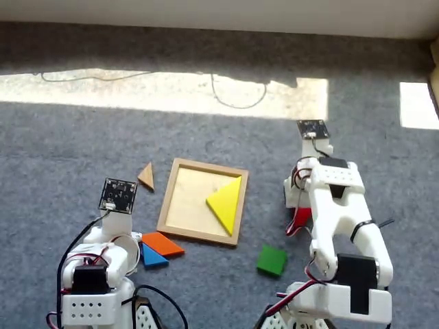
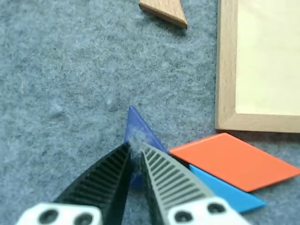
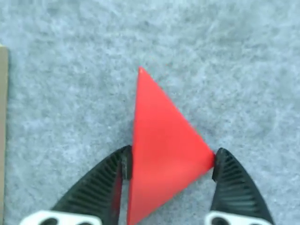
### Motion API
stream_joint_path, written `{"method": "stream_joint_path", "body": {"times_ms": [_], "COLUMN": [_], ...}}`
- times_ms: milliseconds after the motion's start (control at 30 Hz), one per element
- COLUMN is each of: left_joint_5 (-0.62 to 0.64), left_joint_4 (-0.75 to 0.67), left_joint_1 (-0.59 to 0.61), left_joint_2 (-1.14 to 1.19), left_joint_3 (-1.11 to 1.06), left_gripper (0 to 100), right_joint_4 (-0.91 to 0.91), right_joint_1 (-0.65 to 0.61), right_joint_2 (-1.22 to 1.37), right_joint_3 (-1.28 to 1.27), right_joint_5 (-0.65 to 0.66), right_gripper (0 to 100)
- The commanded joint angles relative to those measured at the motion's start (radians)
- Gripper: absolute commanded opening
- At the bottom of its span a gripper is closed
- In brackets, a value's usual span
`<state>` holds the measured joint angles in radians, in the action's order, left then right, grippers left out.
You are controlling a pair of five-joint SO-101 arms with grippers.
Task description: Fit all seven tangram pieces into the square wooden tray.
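Clamped red wooden triangle (image 3: pixel 161 136) in right gripper (image 3: pixel 172 161), right of square wooden tray (image 1: pixel 167 200) | blue triangle (image 2: pixel 139 127) on carpet under closed left gripper (image 2: pixel 135 151), left of it

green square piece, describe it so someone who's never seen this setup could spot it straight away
Find the square wooden tray in the middle of the grey carpet, with a yellow triangle inside. Just off the tray corner on the arms' side nearest that triangle, the green square lies alone. It is the only green piece and the only square one.
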<state>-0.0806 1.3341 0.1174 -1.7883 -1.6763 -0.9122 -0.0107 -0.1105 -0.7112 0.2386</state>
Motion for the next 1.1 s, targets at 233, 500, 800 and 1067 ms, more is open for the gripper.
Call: {"method": "stream_joint_path", "body": {"times_ms": [233,500,800,1067], "left_joint_5": [0.009,0.009,0.009,0.009], "left_joint_4": [0.006,0.006,0.006,0.006], "left_joint_1": [0.010,0.010,0.010,0.010], "left_joint_2": [-0.033,-0.033,-0.033,-0.033], "left_joint_3": [-0.019,-0.019,-0.019,-0.019], "left_gripper": [1,1,1,1], "right_joint_4": [-0.088,-0.134,-0.097,0.001], "right_joint_1": [-0.056,-0.101,-0.019,-0.030], "right_joint_2": [-0.214,-0.237,-0.160,0.084], "right_joint_3": [-0.002,-0.001,0.001,0.064], "right_joint_5": [0.012,0.028,-0.041,-0.040], "right_gripper": [18.3,20.8,40.3,40.3]}}
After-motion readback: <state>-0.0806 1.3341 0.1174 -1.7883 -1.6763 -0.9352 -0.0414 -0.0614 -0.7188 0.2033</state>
